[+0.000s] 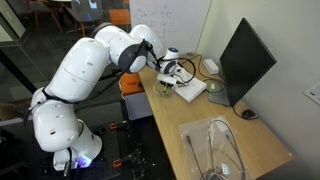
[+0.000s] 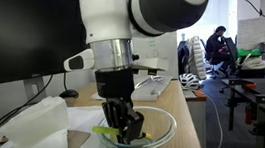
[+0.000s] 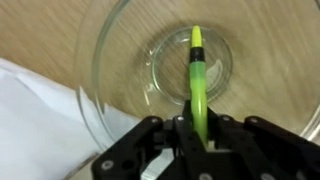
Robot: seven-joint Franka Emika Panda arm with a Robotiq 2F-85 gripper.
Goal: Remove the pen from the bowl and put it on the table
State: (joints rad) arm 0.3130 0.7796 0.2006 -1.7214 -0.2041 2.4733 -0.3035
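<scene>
A green pen (image 3: 197,75) lies inside the clear, shallow bowl (image 3: 110,60), its far tip at the bowl's centre. My gripper (image 3: 197,128) reaches down into the bowl and its fingers are shut on the near end of the pen. In an exterior view the gripper (image 2: 124,126) stands inside the bowl (image 2: 160,138), and the pen (image 2: 106,132) sticks out to the left of the fingers. In an exterior view the gripper (image 1: 168,80) hangs over the tan table (image 1: 165,125) next to white papers.
White paper (image 3: 35,120) lies against the bowl's left side. A black monitor (image 1: 245,60) stands on the table, with cables and a clear plastic piece (image 1: 215,145) at the near end. A chair and a person (image 2: 216,43) are in the background.
</scene>
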